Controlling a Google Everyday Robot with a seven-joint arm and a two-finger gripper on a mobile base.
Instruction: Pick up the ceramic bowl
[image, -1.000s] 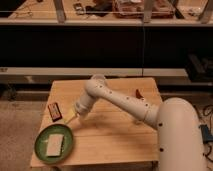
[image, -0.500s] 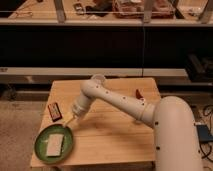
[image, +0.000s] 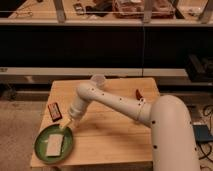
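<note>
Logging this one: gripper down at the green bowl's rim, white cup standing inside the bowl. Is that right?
Not quite. The camera view shows the white cup standing at the far edge of the table, well apart from the ceramic bowl. The gripper is indeed at the bowl's rim.

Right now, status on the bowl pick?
Gripper low at ceramic bowl far rim. Bowl flat at table corner, pale flat item inside. Dark packet just behind bowl, beside gripper.
</note>
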